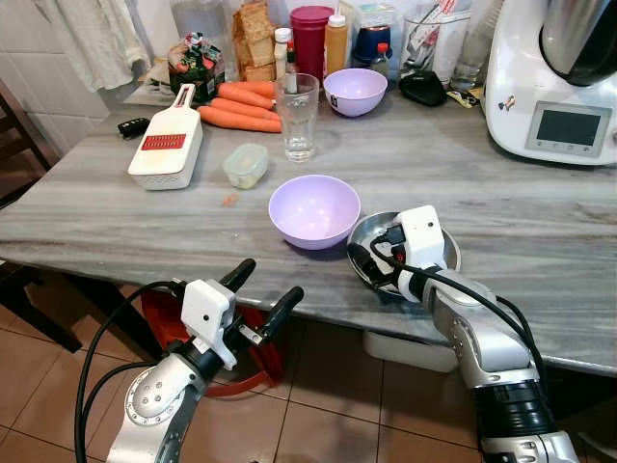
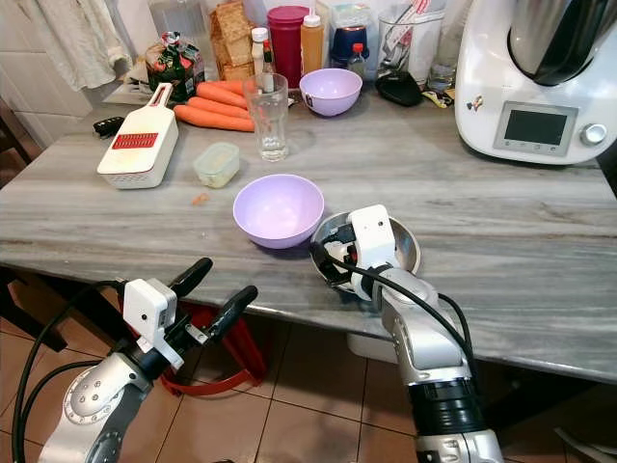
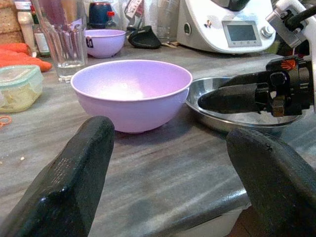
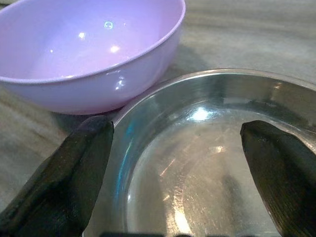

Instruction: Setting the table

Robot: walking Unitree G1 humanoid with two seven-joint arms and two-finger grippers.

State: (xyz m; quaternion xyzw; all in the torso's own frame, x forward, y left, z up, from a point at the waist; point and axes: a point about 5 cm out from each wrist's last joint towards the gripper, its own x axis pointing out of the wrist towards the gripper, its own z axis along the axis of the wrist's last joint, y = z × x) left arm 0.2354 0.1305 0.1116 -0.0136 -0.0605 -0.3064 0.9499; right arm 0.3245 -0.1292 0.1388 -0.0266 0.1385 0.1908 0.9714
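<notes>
- Nearest the camera, the left gripper (image 1: 262, 292) hangs just off the tabletop's (image 1: 540, 231) front edge, fingers spread and empty.
- Over the steel bowl (image 1: 449, 254) at the front edge, the right gripper (image 2: 329, 258) hovers with fingers parted, one by the bowl's left rim and one over its inside; nothing is gripped.
- Touching or nearly touching the steel bowl is the near lilac bowl (image 1: 314, 209).
- Risk: closing on the slick rim could let the steel bowl slip, knock its neighbour, or tip off the edge.
- Count: two lilac bowls, the second (image 1: 355, 91) at the back edge; one steel bowl; one glass (image 1: 296, 116).
</notes>
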